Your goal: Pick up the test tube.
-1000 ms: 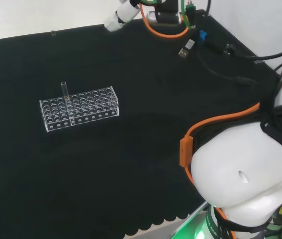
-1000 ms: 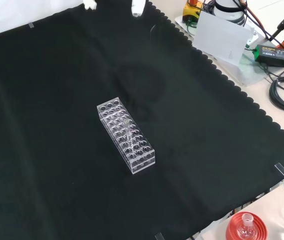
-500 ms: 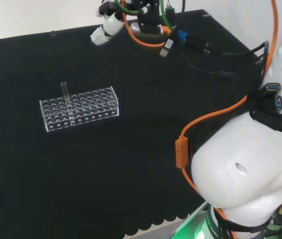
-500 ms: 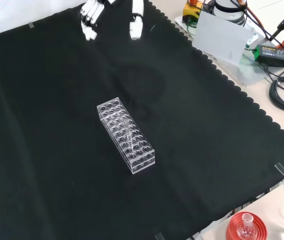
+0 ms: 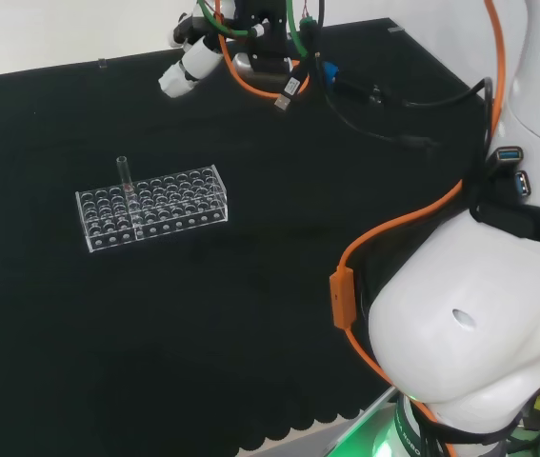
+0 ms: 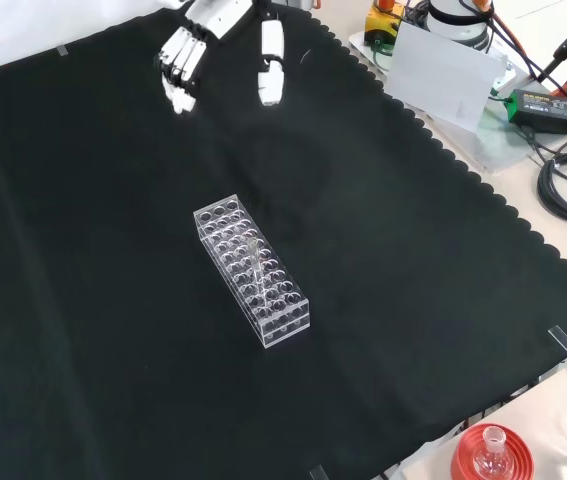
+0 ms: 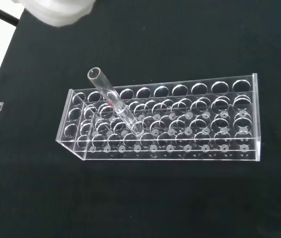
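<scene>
While nothing has yet been grasped, the scene is dominated by the wide black cloth (image 6: 113, 300) spread over the bench, a dark backing against which clear ware is more easily picked out. Against it, in the head view, the large white links of the arm (image 5: 479, 352) are seen at the right, with orange and black cables trailing along them toward the far edge.

Near the middle of the cloth a clear plastic rack of many round holes (image 6: 252, 273) is laid flat with bare cloth on every side, presumably so that it can be approached from above without obstruction. Its rows of holes are otherwise seen to be vacant in the wrist view (image 7: 165, 121).

At the top of the front view the black and white hand (image 6: 195, 45) is held well apart from the rack, fingers bent and spread away from the thumb, with nothing between them; this posture is judged to be a readiness for closing round a slender thing.

One clear glass test tube (image 5: 125, 175) is stood in a hole near one end of the rack, leaning slightly, its open mouth raised well above the rack's top plate, so that a length is left free to be pinched (image 7: 114, 103).
</scene>
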